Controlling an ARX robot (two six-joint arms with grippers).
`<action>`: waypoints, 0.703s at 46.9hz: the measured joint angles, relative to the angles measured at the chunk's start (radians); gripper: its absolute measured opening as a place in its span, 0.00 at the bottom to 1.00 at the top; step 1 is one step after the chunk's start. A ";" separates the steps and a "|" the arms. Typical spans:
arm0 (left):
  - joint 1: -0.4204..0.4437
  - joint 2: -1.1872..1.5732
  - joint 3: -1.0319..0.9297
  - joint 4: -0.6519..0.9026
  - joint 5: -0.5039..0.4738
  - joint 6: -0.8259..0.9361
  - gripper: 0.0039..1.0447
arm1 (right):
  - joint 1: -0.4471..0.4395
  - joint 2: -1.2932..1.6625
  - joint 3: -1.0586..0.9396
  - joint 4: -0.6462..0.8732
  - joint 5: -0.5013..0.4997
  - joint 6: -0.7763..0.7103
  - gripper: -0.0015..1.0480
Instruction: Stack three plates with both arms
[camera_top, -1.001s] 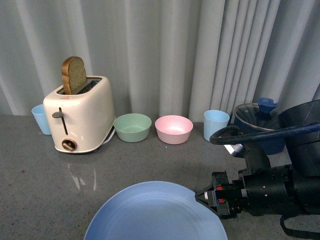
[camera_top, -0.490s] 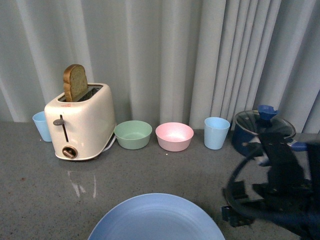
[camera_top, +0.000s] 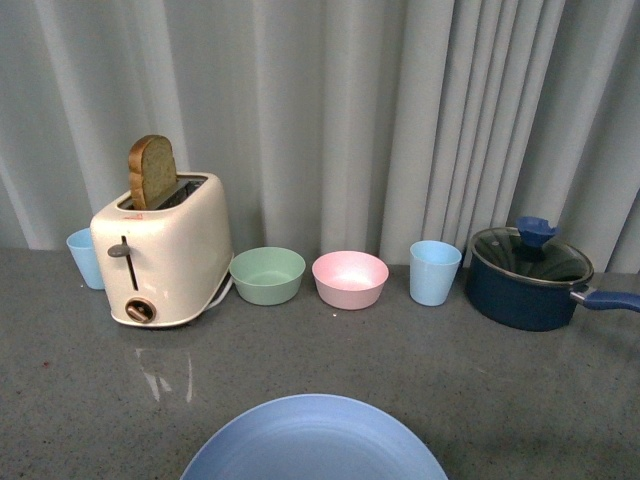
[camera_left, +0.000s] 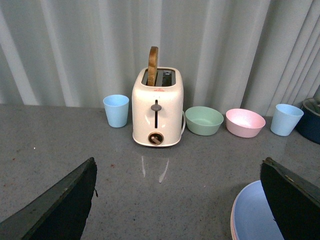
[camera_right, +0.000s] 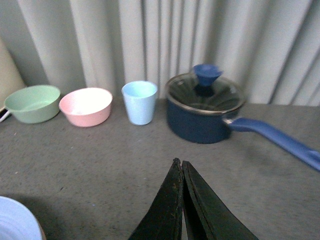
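The light blue plate (camera_top: 313, 440) tops the stack at six o'clock on the desk (camera_top: 480, 370). The left end effector (camera_left: 180, 200) is spread, the right end effector (camera_right: 181, 200) pressed together; both should retreat without nudging it.

I'm at a kitchen-style counter: a cream toaster (camera_top: 162, 252) holding bread, a lidded blue saucepan (camera_top: 528, 277), bowls and cups along the grey countertop's (camera_top: 420, 350) curtained back edge.

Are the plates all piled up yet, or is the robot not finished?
It looks nearly or fully done. The light blue plate sits on top of a stack near the robot, and the left wrist view shows a pink rim under it. A third plate cannot be seen clearly. Nothing is in hand: the right gripper is shut and empty, the left gripper open and empty.
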 joint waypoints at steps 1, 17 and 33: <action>0.000 0.003 0.000 0.000 -0.001 0.000 0.94 | -0.011 -0.067 -0.034 -0.013 0.000 -0.001 0.03; 0.000 0.000 0.000 0.000 0.002 0.000 0.94 | -0.121 -0.557 -0.168 -0.327 -0.100 -0.002 0.03; 0.000 0.000 0.000 0.000 0.001 0.000 0.94 | -0.122 -1.005 -0.183 -0.747 -0.103 -0.002 0.03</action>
